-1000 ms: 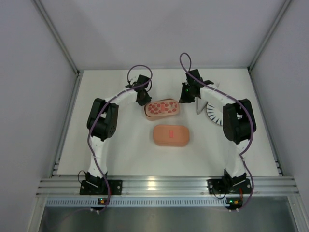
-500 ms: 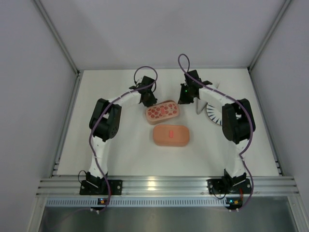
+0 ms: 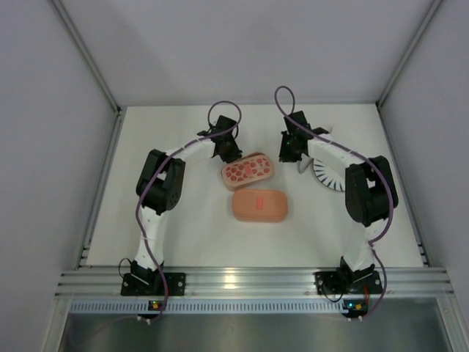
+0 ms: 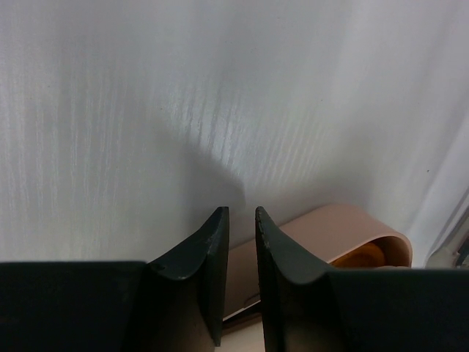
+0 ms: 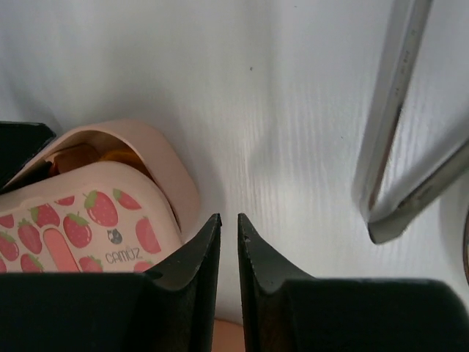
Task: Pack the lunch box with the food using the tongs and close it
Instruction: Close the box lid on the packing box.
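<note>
The lunch box (image 3: 248,169) lies mid-table, a strawberry-printed lid (image 5: 66,227) sitting slightly askew on its pink tray. Orange food (image 4: 359,257) shows under the raised lid edge. A second, peach-orange box (image 3: 260,205) lies shut in front of it. My left gripper (image 3: 229,152) is at the box's upper-left end, its jaws a narrow gap apart with nothing between; the tray wall (image 4: 330,231) shows just beyond its fingertips (image 4: 218,242). My right gripper (image 3: 289,151) hangs just right of the box, almost shut and empty. The tongs (image 5: 388,132) lie on the table to its right.
A white plate with black stripes (image 3: 327,174) sits at the right, beside the tongs (image 3: 303,164). White enclosure walls stand behind and on both sides. The arm bases are bolted to the rail (image 3: 242,282) at the near edge.
My left gripper has edged right at the box's end, and the box has shifted and turned a little. The right arm has drawn slightly right, away from the box.
</note>
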